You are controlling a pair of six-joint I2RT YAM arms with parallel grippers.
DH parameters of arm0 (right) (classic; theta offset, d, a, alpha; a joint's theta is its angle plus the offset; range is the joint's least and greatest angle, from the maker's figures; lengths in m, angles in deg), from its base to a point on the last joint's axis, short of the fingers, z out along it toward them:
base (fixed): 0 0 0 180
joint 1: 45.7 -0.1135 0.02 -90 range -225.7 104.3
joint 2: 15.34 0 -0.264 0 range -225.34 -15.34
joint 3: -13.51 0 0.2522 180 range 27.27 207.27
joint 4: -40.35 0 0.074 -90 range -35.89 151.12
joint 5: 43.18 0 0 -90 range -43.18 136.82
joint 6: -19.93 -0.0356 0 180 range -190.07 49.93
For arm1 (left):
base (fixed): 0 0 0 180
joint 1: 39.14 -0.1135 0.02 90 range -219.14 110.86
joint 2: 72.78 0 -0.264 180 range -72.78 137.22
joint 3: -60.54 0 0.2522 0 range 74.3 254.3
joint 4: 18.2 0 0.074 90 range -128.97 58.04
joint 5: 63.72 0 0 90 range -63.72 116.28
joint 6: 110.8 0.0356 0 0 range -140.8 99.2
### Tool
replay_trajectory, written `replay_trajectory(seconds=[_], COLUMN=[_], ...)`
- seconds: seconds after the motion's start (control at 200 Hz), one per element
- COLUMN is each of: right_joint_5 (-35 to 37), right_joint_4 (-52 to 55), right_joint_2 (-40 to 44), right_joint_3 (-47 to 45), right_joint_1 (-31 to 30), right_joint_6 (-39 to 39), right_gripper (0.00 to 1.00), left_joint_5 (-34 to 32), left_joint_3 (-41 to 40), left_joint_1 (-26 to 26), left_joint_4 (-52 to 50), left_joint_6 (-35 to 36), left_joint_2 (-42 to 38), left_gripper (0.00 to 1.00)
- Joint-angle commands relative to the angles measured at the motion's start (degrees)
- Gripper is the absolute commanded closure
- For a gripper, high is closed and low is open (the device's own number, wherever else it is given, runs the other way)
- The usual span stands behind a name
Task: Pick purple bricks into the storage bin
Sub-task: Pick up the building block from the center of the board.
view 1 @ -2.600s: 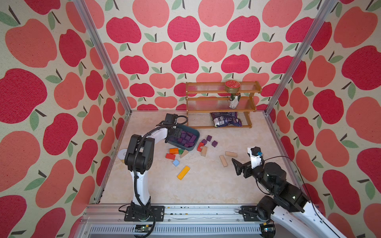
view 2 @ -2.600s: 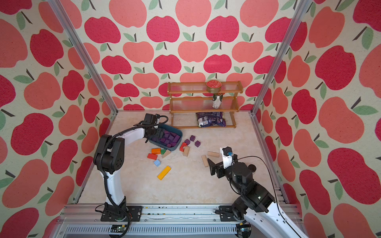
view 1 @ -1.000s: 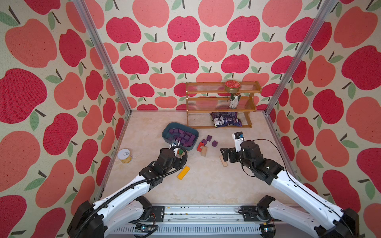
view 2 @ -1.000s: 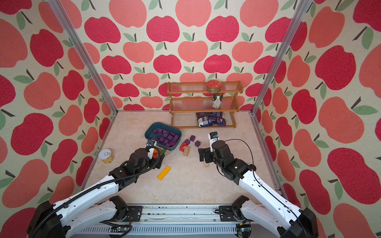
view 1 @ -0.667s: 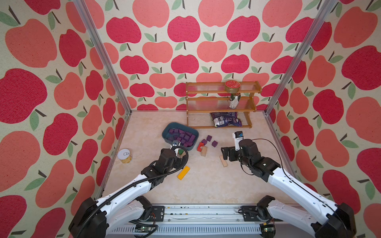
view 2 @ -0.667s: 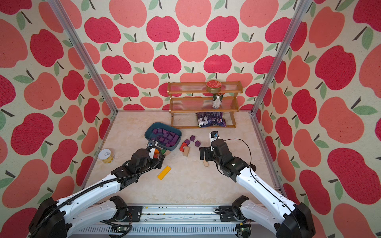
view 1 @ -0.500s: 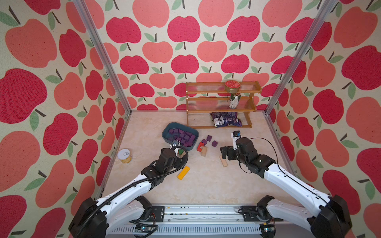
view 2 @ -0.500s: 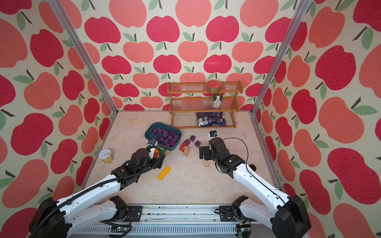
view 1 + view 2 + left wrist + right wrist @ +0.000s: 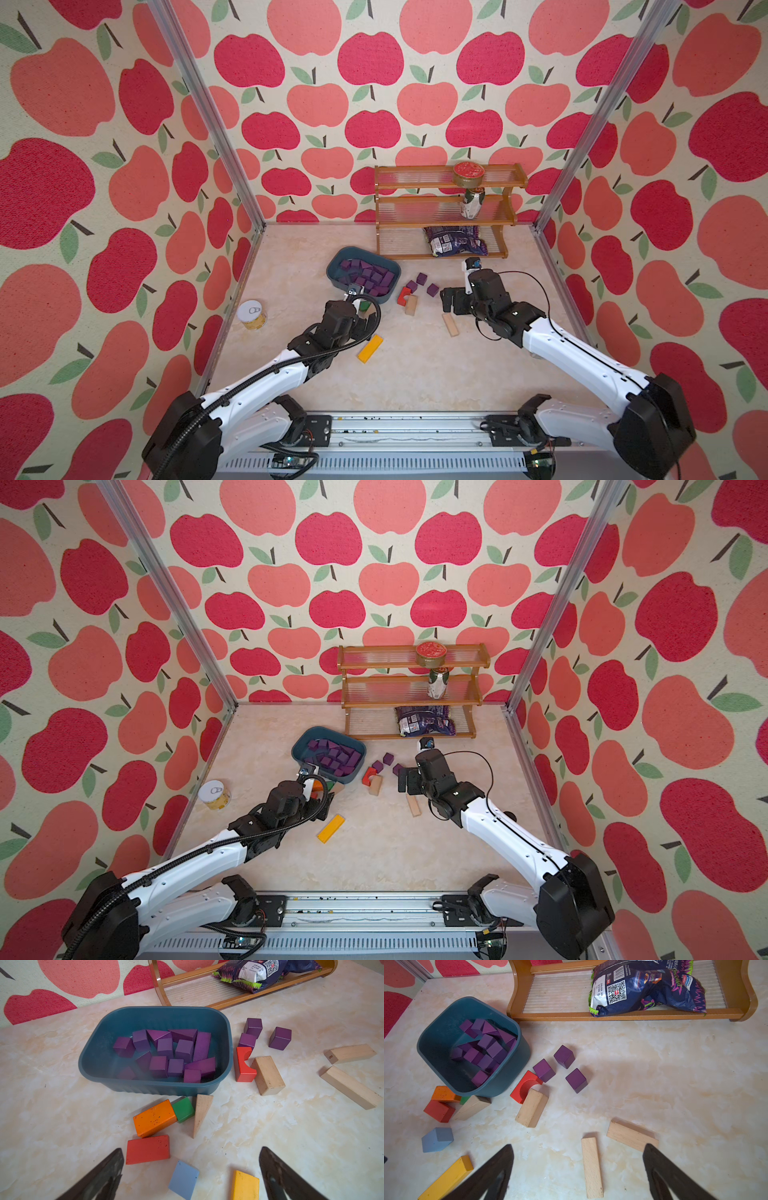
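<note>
Beige marbled tabletop [image 9: 415,374], storage bin [image 9: 335,268], apple-print walls [image 9: 374,62]

The purple bricks [image 9: 280,1038] look matt wood, the storage bin [image 9: 158,1088] smooth plastic, the rack [image 9: 633,1016] glossy wood

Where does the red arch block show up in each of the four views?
In a top view: red arch block, beside the storage bin, against a tan block.
In a top view: same place.
Left wrist: beside the storage bin's wall.
Right wrist: beside the storage bin's wall.
Shared landmark: the storage bin.
</note>
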Motion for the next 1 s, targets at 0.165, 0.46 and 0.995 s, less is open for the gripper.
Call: replay_trajectory(seconds=[0.165,0.46,0.995], right_joint_5=[1.5,1.5,3.3], right_joint_4=[3.5,3.2,6.8], right_joint_2=[0.6,1.4,-0.9], right_joint_3=[3.3,0.6,4.6], right_joint_1=[1.7,4.7,8.2], right_joint_6=[-0.9,-4.1,-3.2], right_gripper=[0.01,0.01,0.01], left_joint_5=[-0.3,-0.7,2.3], left_joint_3=[-0.7,-1.1,-3.4], left_joint_1=[-0.6,-1.0,-3.6], left_joint_4=[1.5,1.5,3.8], left_joint_6=[-0.9,-1.0,-2.3], left_joint_2=[0.5,-0.3,-3.2], left_gripper=[0.01,0.01,0.01])
